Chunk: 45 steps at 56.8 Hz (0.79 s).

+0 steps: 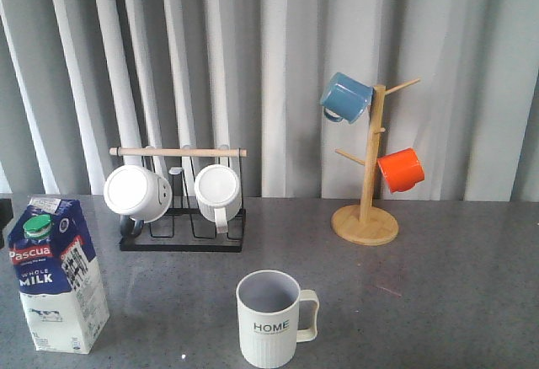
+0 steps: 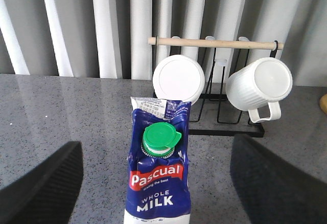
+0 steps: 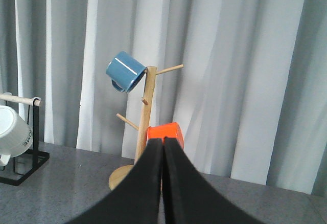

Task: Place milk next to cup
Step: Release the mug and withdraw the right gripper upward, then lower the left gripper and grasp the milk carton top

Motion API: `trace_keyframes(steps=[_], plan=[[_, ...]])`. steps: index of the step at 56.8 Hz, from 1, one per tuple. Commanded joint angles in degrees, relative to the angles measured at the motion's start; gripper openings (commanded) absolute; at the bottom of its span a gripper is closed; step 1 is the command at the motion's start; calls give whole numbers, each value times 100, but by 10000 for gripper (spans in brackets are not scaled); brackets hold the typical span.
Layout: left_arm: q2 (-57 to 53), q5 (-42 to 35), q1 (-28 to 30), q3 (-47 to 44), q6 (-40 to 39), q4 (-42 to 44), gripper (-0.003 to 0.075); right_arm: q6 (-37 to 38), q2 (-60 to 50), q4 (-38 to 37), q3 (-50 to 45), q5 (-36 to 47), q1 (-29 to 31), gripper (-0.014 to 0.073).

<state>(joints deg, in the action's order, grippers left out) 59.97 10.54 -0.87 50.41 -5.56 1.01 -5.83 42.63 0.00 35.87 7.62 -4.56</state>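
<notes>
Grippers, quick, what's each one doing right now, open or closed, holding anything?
Left gripper: open, fingers short of the milk, not holding it.
Right gripper: closed, empty.

Grey table (image 1: 438,302): milk (image 1: 57,275), cup (image 1: 269,318), rack (image 1: 181,226), stand (image 1: 365,223).

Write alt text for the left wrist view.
A blue milk carton with a green cap stands beyond the open left gripper fingers, untouched. Behind it, two white mugs hang on a black rack.

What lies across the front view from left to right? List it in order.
Milk carton → black rack with two white mugs → HOME cup → wooden mug tree, blue mug on its left, orange mug on its right.
</notes>
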Motion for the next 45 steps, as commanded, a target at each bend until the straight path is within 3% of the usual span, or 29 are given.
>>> trace_keyframes(steps=[1, 45], plan=[[-62, -377, 11, 179, -11, -43, 556, -144, -51, -48, 121, 556, 38, -8], [-62, -377, 11, 179, -11, -43, 556, -138, -44, -38, 121, 319, 20, -8]])
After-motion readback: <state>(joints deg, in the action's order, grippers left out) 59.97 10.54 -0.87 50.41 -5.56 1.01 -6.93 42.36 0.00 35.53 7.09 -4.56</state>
